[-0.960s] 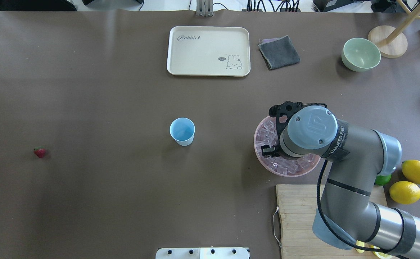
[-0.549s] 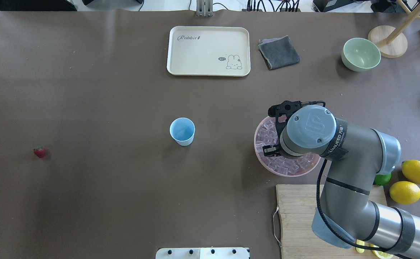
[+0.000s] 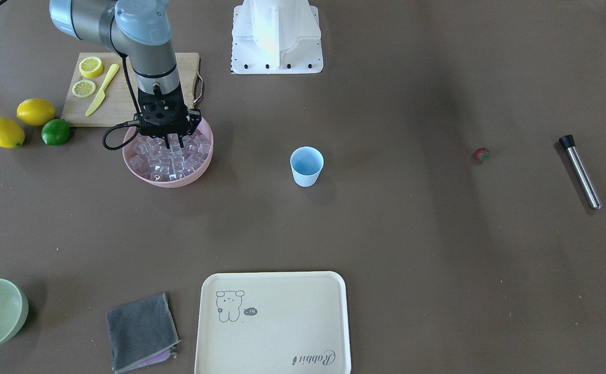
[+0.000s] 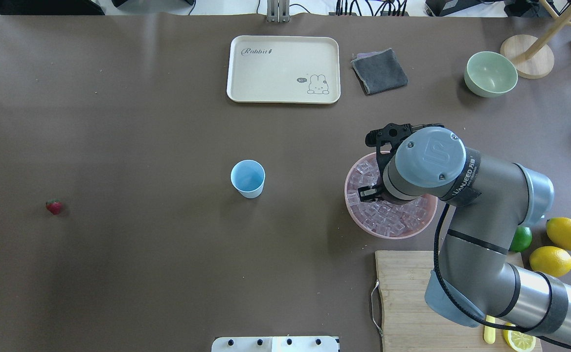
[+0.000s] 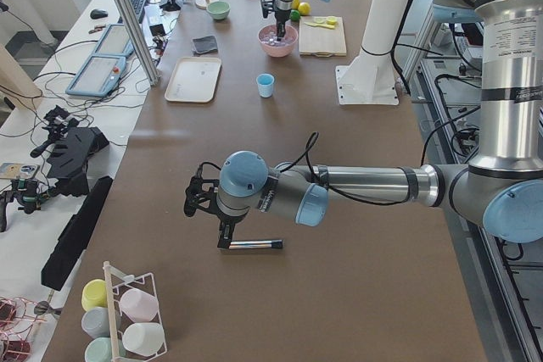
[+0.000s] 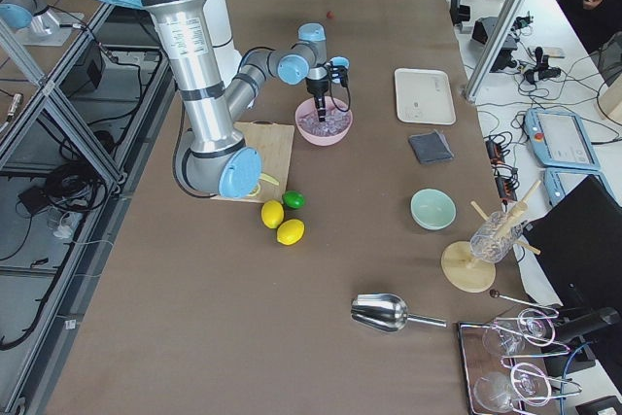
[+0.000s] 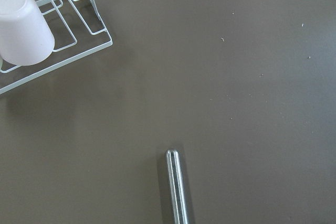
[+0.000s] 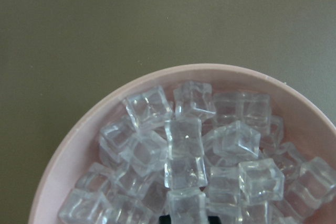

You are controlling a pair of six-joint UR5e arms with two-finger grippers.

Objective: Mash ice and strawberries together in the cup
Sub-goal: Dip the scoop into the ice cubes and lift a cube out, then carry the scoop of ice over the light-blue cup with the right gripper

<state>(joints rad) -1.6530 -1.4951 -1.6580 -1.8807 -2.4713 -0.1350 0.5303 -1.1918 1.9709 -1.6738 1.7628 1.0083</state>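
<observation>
The cream tray (image 4: 283,68), at the upper centre of the overhead view, carries the word "Rabbit" in dark cursive in its upper left corner. A small dark speech bubble beside its rabbit drawing holds lettering too small to read. In the front-facing view the same "Rabbit" stands upside down at the tray's lower right. On the right arm, a black band (image 4: 463,187) shows pale letters reading roughly "UANJEED". The grey-blue joint cap (image 4: 429,155) bears an embossed logo.
</observation>
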